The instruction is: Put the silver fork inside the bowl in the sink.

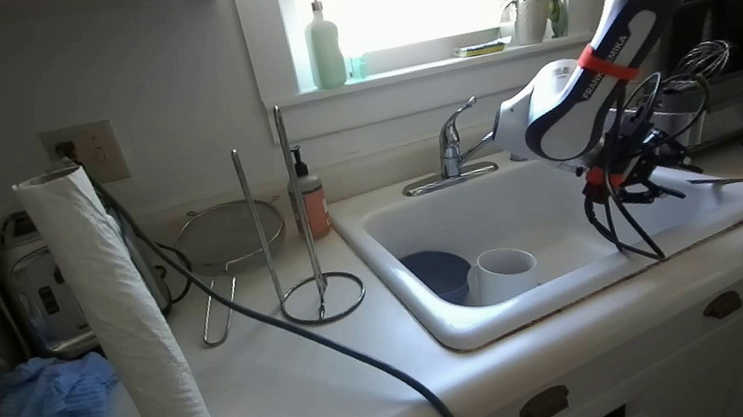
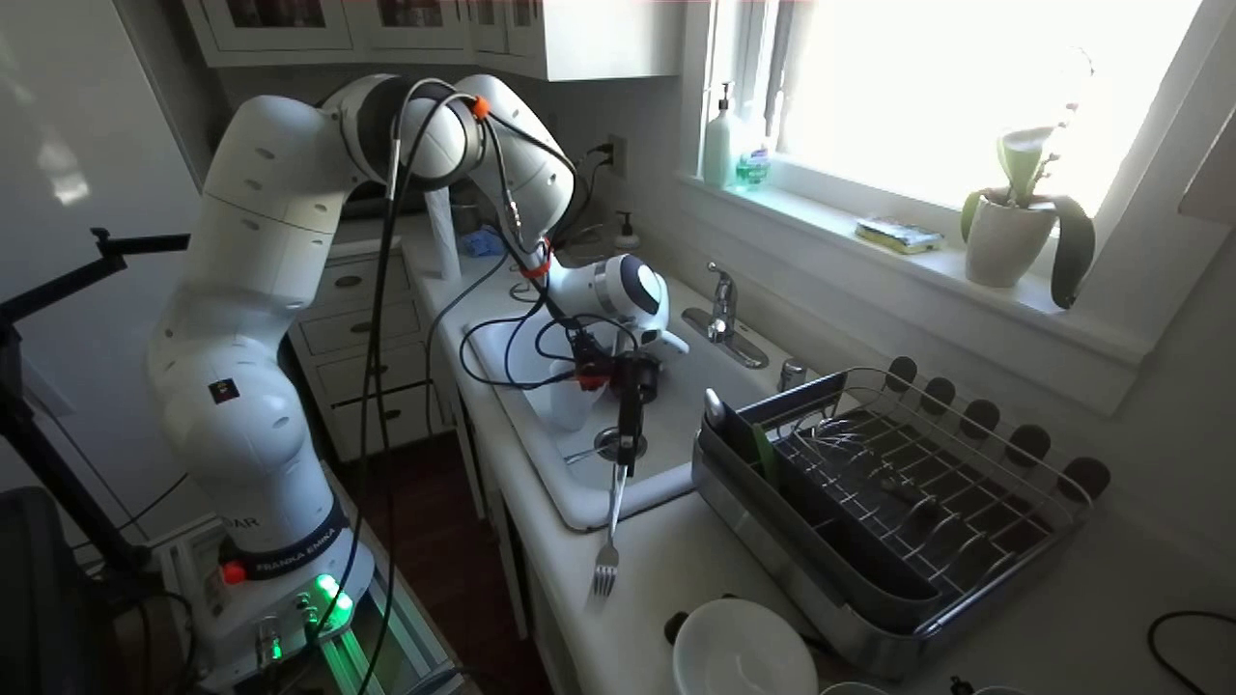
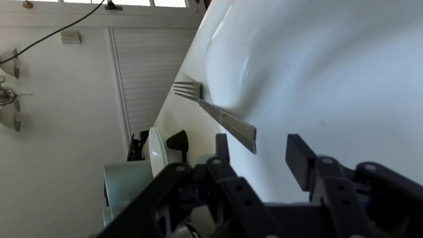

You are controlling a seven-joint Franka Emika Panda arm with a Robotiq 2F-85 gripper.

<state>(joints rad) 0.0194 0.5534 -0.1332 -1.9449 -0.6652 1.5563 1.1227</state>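
The black two-fingered gripper (image 3: 259, 150) stands wide in the wrist view, though in both exterior views its gap is hard to make out; whether the handle end of the silver metal fork (image 3: 231, 124) reaches between the fingertips, I cannot tell. The fork lies over the rim of the large white rectangular sink (image 1: 466, 325), tines over the pale counter (image 2: 686, 555). The sink holds a white cylindrical cup (image 1: 507, 276) and a dark blue round bowl (image 1: 435, 272), partly hidden by the cup. A thin shiny piece (image 2: 582, 455) beside the round drain (image 2: 604, 445) is hard to identify. A grey metal dish rack (image 2: 765, 543) holds a wire whisk (image 1: 707, 60).
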